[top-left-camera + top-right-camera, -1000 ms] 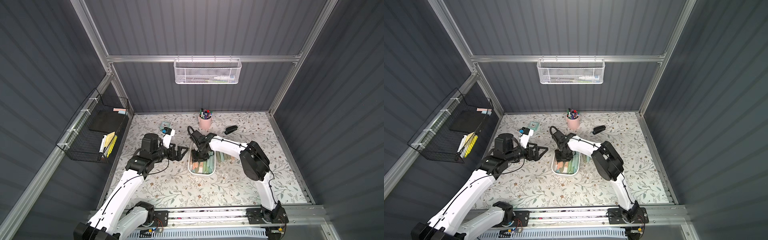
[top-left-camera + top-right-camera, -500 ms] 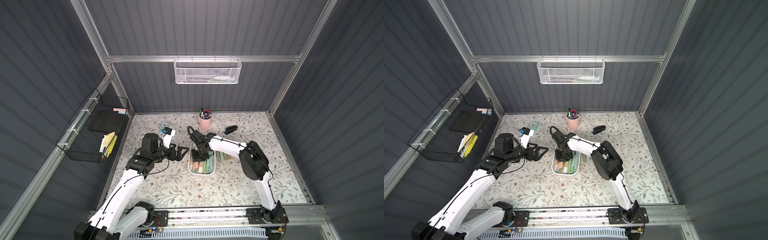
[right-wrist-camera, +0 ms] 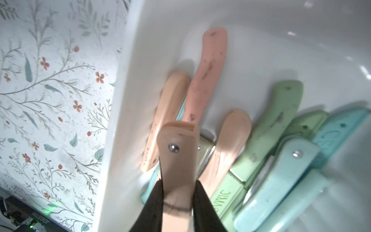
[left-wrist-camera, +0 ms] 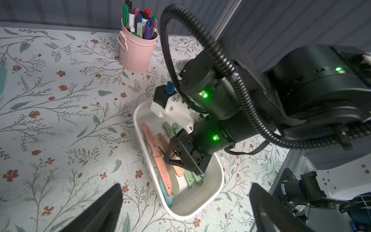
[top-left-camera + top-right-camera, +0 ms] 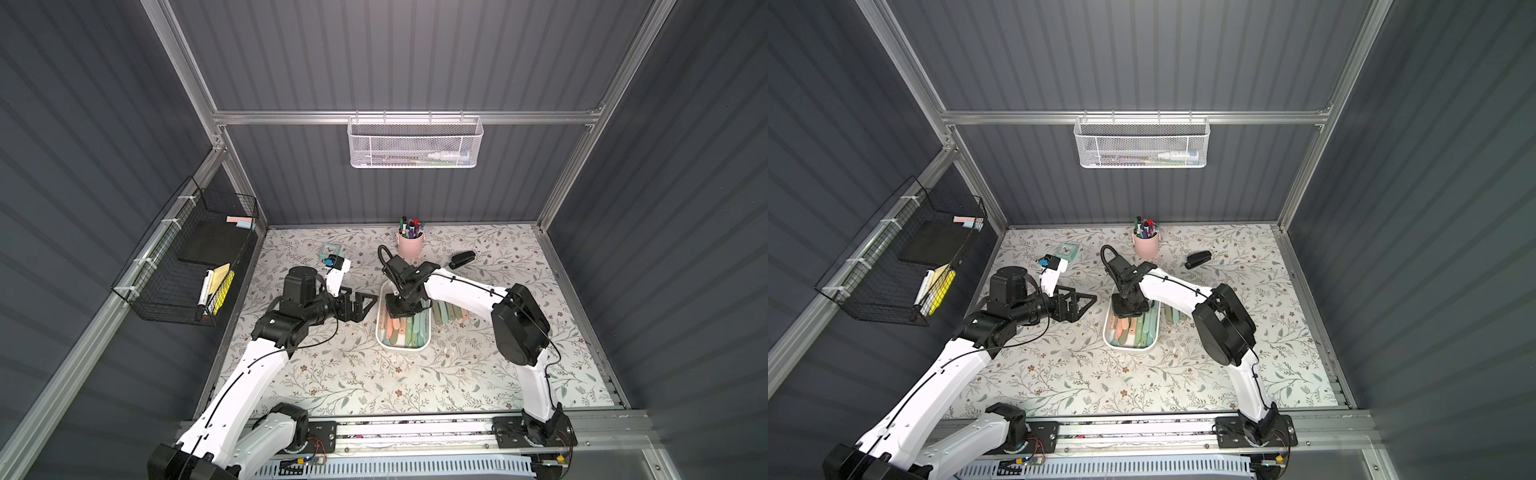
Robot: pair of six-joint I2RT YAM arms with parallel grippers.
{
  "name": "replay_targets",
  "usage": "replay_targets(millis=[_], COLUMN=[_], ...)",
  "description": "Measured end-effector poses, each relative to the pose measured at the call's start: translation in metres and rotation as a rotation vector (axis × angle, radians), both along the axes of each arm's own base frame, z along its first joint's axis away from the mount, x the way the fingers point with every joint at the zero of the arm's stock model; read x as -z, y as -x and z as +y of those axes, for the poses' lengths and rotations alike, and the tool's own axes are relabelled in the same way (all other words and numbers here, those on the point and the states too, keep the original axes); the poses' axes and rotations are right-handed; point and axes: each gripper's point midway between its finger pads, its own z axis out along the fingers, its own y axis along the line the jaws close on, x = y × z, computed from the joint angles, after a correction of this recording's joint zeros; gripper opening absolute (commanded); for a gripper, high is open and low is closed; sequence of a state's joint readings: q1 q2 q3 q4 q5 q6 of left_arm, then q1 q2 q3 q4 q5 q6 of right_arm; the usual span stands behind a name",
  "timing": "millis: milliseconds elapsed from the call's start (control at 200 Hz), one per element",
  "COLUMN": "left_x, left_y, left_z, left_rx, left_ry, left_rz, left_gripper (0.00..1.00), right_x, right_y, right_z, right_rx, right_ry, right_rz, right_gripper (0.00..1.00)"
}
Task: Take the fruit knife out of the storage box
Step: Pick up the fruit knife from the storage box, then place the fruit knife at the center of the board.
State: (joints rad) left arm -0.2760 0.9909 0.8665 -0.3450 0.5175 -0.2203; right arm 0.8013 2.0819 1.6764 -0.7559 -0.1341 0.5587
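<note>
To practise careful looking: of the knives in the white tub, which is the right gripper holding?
The peach knife with the silver rivet, pinched in the right gripper. The other knives, pink, green and blue among them, lie loose in the tub.

Right pincer [image 4: 180, 162] reaches down into white storage box [image 4: 217, 180], jaws closed on a peach fruit knife [image 4: 178, 170] among pink and green knives [image 4: 166, 180]; pink marker pail [image 4: 136, 54] beyond the box on floral worktop [image 4: 60, 120]; left pincer [image 4: 185, 184] spread wide, short of the box.
</note>
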Motion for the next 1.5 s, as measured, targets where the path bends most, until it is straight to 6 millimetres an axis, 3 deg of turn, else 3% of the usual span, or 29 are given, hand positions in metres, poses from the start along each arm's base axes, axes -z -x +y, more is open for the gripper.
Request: replay_targets(millis=[290,435,570,790,961,1081,1341,1501], left_x=[-0.003,-0.003,0.002,0.005,0.006,0.006,0.006,0.006], left_y=[0.004,0.005,0.005,0.005,0.005,0.005,0.005,0.005], left_z=[-0.006,-0.012,-0.018,-0.021,-0.021,-0.021,-0.02,-0.02], left_rx=[0.039,0.074,0.107,0.125,0.126,0.125,0.125,0.124], left_ry=[0.025,0.045,0.06,0.069,0.069,0.068,0.068,0.068], left_rz=[0.0,0.01,0.035,0.052,0.052,0.052,0.053,0.053], left_gripper=[0.99,0.99,0.99,1.0,0.99,0.99,0.99,0.99], right_x=[-0.015,-0.024,-0.037,-0.047,-0.031,-0.017,0.032,0.045], right_y=[-0.011,-0.019,-0.028,-0.045,-0.052,-0.053,-0.051,-0.051], right_z=[-0.023,-0.046,-0.082,-0.161,-0.22,-0.246,-0.257,-0.256], right_rx=[0.011,0.036,0.088,0.221,0.314,0.342,0.294,0.276], right_ry=[0.001,0.002,0.0,0.029,0.089,0.131,0.205,0.221], right_rz=[-0.038,-0.052,-0.069,-0.09,-0.058,-0.024,0.087,0.121], right_gripper=[0.27,0.27,0.27,0.27,0.28,0.28,0.3,0.3])
